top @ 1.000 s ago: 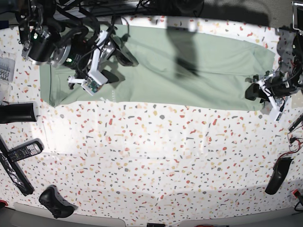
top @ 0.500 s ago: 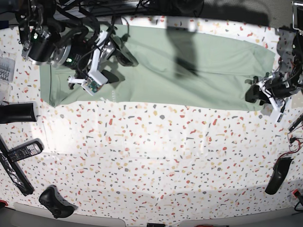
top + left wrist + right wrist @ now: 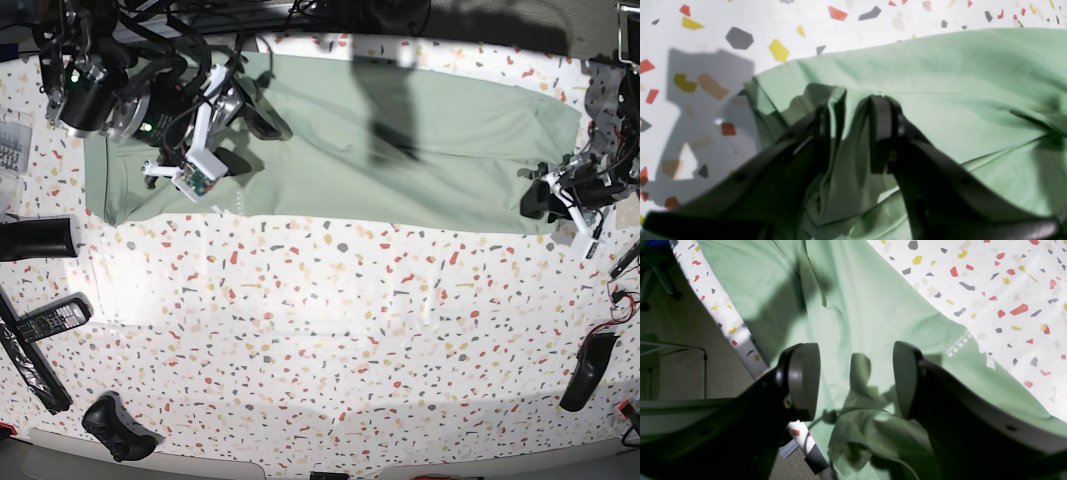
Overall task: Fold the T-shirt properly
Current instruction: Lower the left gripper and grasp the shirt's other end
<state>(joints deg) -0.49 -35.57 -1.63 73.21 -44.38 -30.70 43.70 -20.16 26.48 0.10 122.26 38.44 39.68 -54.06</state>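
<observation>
t-shirt (image 3: 340, 140): spread flat along far side of table (image 3: 330, 330), long band, folded lengthwise.
left gripper (image 3: 853, 100): at near right corner, narrowed around a pinched ridge of cloth.
right gripper (image 3: 855, 380): wide, above opposite end, gripping nothing.
risk: thin pinch could slip; uneven lift would skew fold.

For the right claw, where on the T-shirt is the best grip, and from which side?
On the raised fold of the T-shirt between the right claw's open fingers, coming straight down. That ridge stands proud of the flat cloth, so the pads can pinch it.
</observation>
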